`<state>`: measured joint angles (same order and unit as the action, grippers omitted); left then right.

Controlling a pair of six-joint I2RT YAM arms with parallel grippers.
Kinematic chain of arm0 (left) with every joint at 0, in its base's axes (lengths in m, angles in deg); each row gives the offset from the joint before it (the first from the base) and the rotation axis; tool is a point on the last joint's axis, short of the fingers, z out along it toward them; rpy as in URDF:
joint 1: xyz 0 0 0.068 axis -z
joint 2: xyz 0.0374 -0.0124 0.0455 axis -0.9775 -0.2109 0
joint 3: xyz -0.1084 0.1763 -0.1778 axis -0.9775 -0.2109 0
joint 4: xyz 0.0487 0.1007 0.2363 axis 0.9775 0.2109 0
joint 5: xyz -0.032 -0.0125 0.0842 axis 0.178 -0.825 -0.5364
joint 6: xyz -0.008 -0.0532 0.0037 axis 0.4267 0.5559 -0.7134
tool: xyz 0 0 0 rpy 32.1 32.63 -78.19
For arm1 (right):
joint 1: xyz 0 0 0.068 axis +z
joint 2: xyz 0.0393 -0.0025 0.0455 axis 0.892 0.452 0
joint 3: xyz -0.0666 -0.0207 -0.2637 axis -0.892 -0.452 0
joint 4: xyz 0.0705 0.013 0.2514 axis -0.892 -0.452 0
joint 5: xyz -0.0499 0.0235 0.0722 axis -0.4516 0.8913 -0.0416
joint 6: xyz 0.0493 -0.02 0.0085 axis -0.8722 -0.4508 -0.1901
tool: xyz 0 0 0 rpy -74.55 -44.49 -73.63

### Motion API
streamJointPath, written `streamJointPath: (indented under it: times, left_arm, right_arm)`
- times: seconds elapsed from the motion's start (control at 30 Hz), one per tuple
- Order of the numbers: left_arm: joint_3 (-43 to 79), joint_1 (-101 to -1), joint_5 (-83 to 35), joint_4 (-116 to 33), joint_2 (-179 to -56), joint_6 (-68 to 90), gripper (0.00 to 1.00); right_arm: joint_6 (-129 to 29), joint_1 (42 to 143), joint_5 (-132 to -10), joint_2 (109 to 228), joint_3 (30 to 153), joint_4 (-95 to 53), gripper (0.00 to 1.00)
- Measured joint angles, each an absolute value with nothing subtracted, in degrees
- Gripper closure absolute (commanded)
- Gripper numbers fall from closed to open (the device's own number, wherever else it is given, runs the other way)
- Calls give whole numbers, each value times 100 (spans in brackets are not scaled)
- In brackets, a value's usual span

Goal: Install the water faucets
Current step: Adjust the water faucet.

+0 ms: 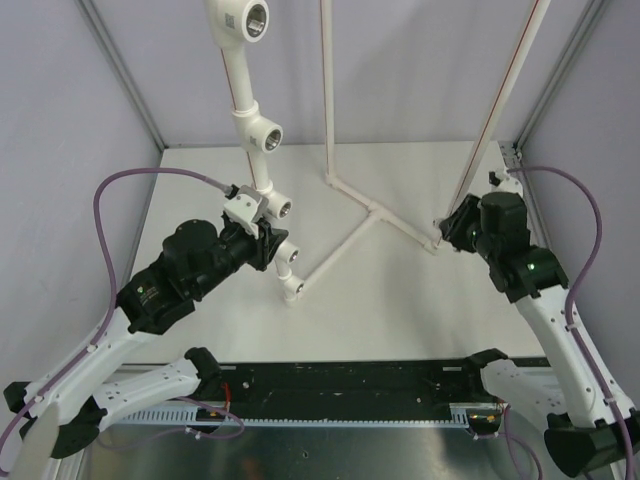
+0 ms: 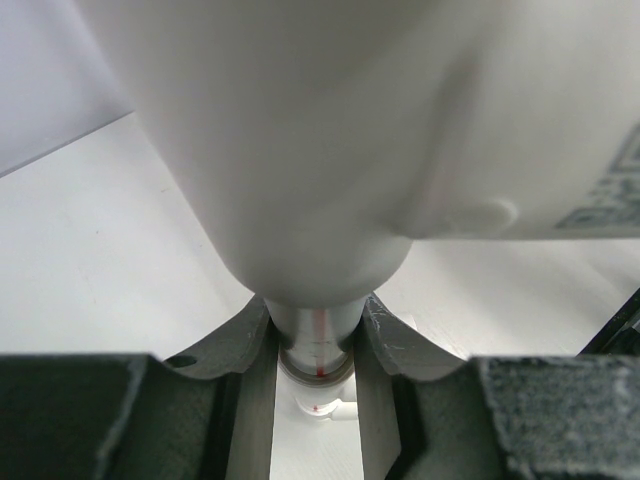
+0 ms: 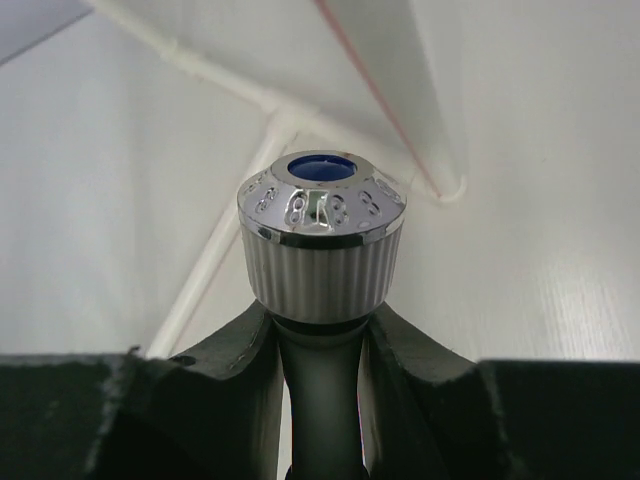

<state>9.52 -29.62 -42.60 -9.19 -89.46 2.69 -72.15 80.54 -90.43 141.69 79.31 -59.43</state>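
My right gripper (image 3: 320, 335) is shut on the neck of a water faucet (image 3: 321, 245), just under its ribbed knob with a chrome cap and blue centre. In the top view this gripper (image 1: 449, 228) is held well above the table at the right, near the slanted pipe's foot, and hides the faucet. My left gripper (image 1: 267, 246) is shut on the upright white pipe post (image 1: 262, 180), between its lower tee sockets (image 1: 281, 208). In the left wrist view its fingers (image 2: 250, 345) clamp the pipe (image 2: 316, 335), which has a red line, and a white tee fitting (image 2: 300, 140) fills the frame above.
The long white pipe frame (image 1: 345, 245) lies on the white table, with uprights (image 1: 326, 90) rising at the back and a slanted pipe (image 1: 500, 110) at the right. More threaded tee sockets (image 1: 256, 20) sit higher on the post. Grey walls close in left and right.
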Motion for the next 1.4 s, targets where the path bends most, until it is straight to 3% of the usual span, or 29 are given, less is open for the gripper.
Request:
streamJointPath:
  times: [0.3,0.53,0.63,0.8,1.1,1.4]
  left_arm:
    - [952,-2962,-4206,-976,-9010,275,100]
    - [963,-2975,-4099,-1275,-9309,269,100]
    - [995,-2979,-3996,-1424,-9478,269,100]
    - [1009,-2984,-3609,-1566,-9644,236,100]
    - [1009,-3036,-3165,-1630,-9672,157,100]
    - [1009,-3049,-2888,-1708,-9711,159,100]
  right_arm:
    - [-6928,8174,-8914,12985,7006,-6256,100]
    - [-5829,10557,-9904,12486,5979,-5193,100]
    - [-4981,11785,-10494,12607,5776,-4319,100]
    - [-3193,12902,-10746,12781,5116,-2232,100]
    - [-572,13297,-9989,13105,4593,159,100]
    - [682,13529,-9294,13109,4593,1104,100]
